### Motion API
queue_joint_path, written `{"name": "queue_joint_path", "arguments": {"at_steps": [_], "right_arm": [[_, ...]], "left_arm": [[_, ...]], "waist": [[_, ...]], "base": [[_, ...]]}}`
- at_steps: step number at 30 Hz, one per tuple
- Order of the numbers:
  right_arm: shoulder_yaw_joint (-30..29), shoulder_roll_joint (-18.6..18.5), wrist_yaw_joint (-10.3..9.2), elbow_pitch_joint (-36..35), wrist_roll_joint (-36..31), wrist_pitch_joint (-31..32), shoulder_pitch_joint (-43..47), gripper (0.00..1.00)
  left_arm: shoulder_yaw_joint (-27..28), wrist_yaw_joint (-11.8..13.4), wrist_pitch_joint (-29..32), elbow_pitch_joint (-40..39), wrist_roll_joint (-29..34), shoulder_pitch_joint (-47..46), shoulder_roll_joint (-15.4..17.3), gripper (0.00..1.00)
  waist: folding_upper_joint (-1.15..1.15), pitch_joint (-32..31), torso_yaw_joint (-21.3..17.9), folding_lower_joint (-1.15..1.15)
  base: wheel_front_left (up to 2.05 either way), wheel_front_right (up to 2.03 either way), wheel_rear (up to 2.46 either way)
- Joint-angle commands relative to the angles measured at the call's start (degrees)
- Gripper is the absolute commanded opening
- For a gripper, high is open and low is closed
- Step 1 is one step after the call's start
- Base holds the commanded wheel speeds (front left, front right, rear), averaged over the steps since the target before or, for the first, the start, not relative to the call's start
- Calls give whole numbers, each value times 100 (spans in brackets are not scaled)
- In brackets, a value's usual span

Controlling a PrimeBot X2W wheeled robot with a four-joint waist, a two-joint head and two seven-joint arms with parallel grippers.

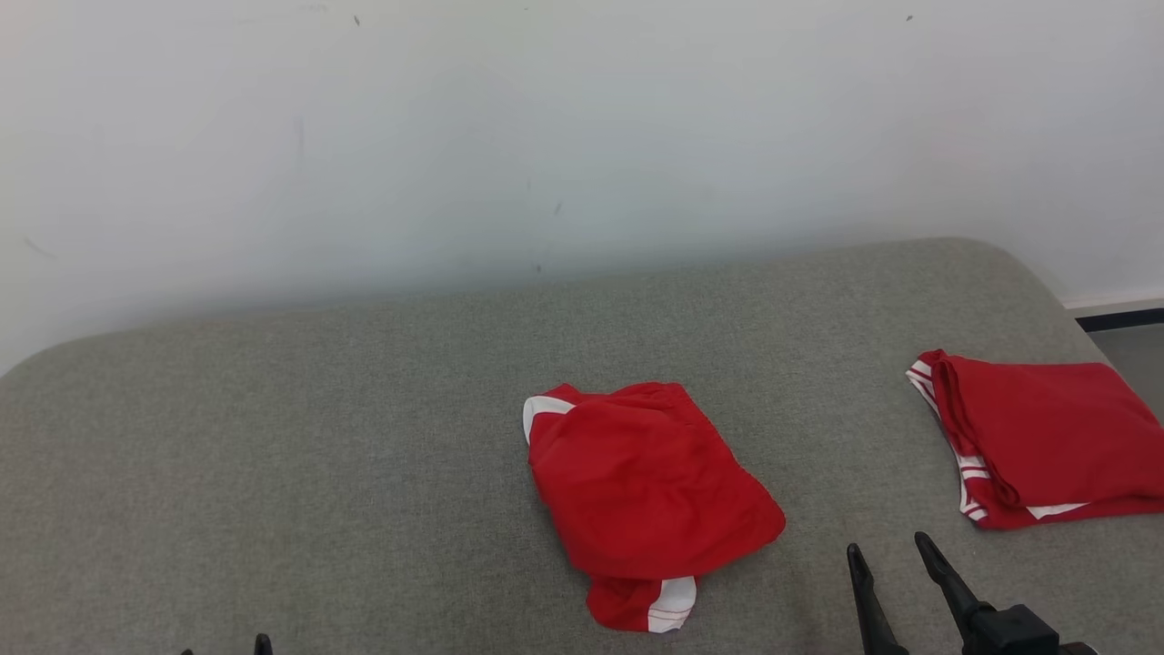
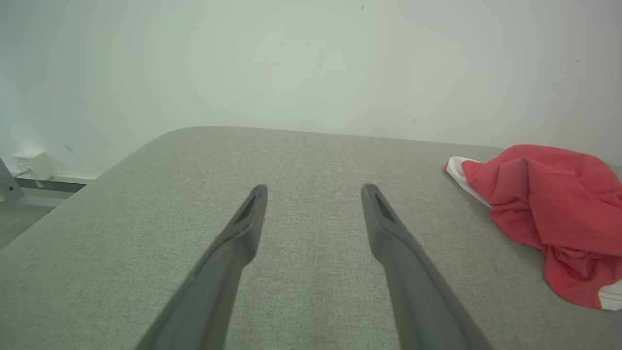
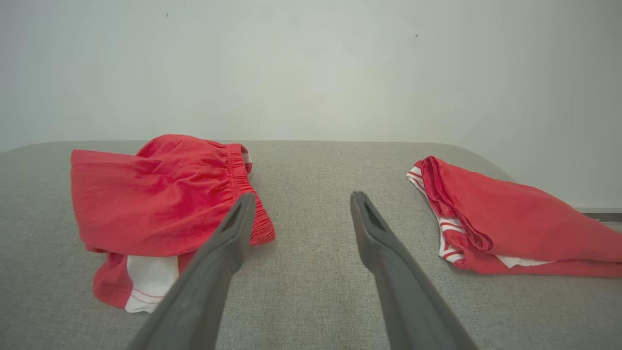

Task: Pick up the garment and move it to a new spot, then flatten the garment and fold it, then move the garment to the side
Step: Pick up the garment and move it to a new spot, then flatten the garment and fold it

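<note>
A red garment (image 1: pixel 646 491) with white trim lies loosely bunched in the middle of the grey padded surface (image 1: pixel 318 437). In the left wrist view this garment (image 2: pixel 549 204) lies to the right of my left gripper (image 2: pixel 315 187), whose fingers are spread open over bare fabric. In the head view, the left gripper (image 1: pixel 225 649) barely shows at the bottom edge. My right gripper (image 1: pixel 887 546) stands open, just right of the garment and apart from it. In the right wrist view the garment (image 3: pixel 160 204) lies left of the open right gripper (image 3: pixel 303 194).
A second red garment (image 1: pixel 1046 437) with white striped trim lies folded near the surface's right edge, also in the right wrist view (image 3: pixel 510 223). A white wall (image 1: pixel 582 136) rises behind the surface. A white socket box (image 2: pixel 33 164) sits low on the wall at left.
</note>
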Motion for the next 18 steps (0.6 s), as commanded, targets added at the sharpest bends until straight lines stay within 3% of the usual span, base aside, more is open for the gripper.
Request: {"name": "queue_joint_path", "arguments": {"at_steps": [1,18], "right_arm": [[-25,20,-16,-1,3,-42,36,100],[-60,90,-16,1,-11,-82,-22,100]], "left_arm": [[33,-27,-16,-1,15,48,-14,100],[-12,-69,-16,42,-43,-66,-35,100]], "waist": [[0,9,-5,0],[0,135,-113,0]], "base": [[0,0,0],[0,0,0]]}}
